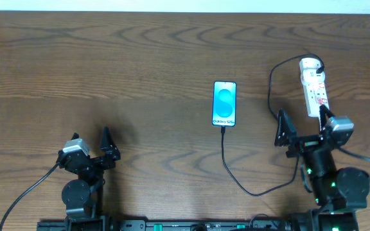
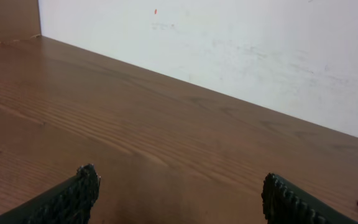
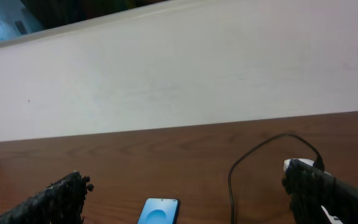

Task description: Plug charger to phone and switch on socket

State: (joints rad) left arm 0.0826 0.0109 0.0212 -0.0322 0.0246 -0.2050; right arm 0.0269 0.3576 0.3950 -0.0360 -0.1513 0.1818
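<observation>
The charger looks seated in the phone, so the step in hand is likely the right arm's return to rest. The right gripper (image 1: 302,125), jaws spread wide, sits at the strip's 6 o'clock end. It should draw back from the strip and settle at rest, jaws open. The left gripper (image 1: 90,142), also spread and empty, is idle at the counter's (image 1: 140,58) 8 o'clock.

The white power strip (image 1: 313,86) lies at 2 o'clock, with its rounded end away from the robot and small red marks along it. The phone (image 1: 224,104) lies flat at centre, its screen lit blue-teal. The thin black charger cable (image 1: 223,144) runs from the phone's 6 o'clock edge and loops toward the strip.
</observation>
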